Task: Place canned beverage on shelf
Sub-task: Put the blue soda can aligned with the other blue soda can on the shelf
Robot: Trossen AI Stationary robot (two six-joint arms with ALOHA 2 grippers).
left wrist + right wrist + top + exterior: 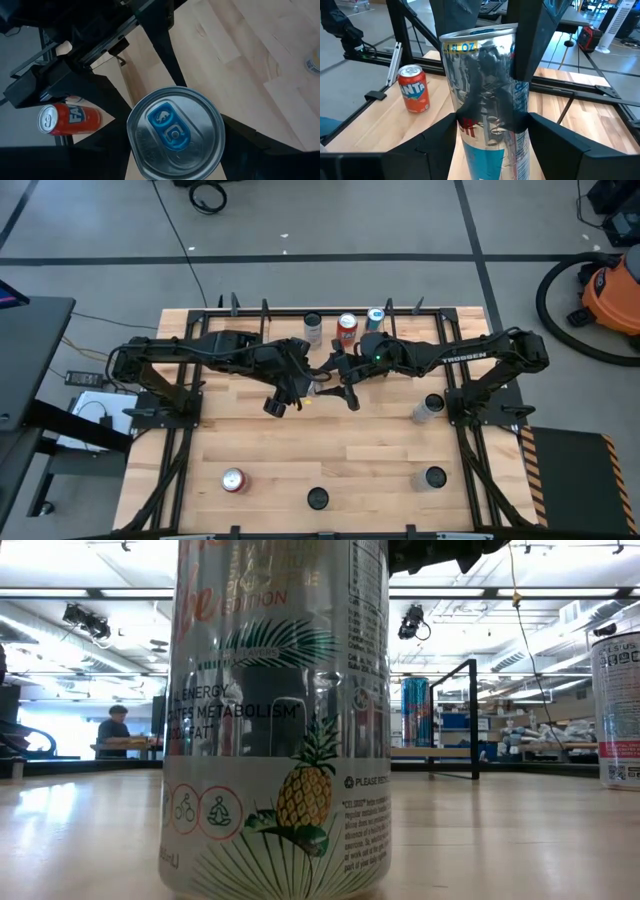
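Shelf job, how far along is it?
Done: three cans stand on the shelf, including an orange can. In hand: a silver can sits mid-table between the jaws of both the left gripper and right gripper. Left: shelving it, plus four cans on the table.

Two slender six-joint arms of matt black metal and plastic are seen from above. The left arm (200, 352) is built of boxy, angular links, and thin black cabling is run along its length. The right arm (470, 358) is marked with white "TROSSEN" lettering on its forearm link, and a small green indicator light is lit near its wrist. Each arm is mounted on a black base plate with spreading struts. Flat, dark, wedge-shaped fingers (560, 145) are shown in the right wrist view.
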